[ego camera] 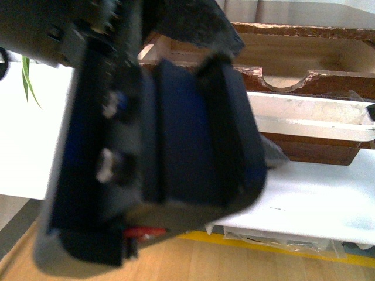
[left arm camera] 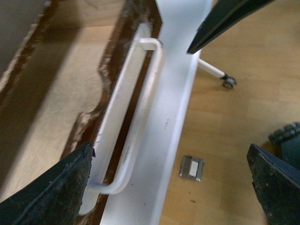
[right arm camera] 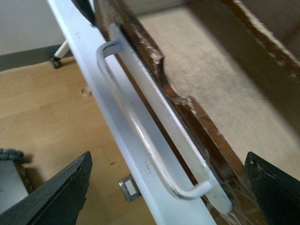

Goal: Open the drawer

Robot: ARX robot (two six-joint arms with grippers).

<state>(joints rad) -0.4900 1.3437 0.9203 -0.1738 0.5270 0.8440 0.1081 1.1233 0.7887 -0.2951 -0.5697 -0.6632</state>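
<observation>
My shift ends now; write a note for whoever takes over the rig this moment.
Left claw: open, by one end of the handle, holding nothing.
Right claw: open, by the other end, holding nothing.
Drawer: already out some way, pale inside showing.
Done: drawer partly open, at least.
Left: maybe pull further; full travel cannot be judged here. An arm blocks most of the front view.

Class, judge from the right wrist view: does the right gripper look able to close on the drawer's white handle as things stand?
Probably yes. The right gripper is open, the white handle runs through the gap between its fingers, and nothing lies between them. The handle stands off the drawer front.
</observation>
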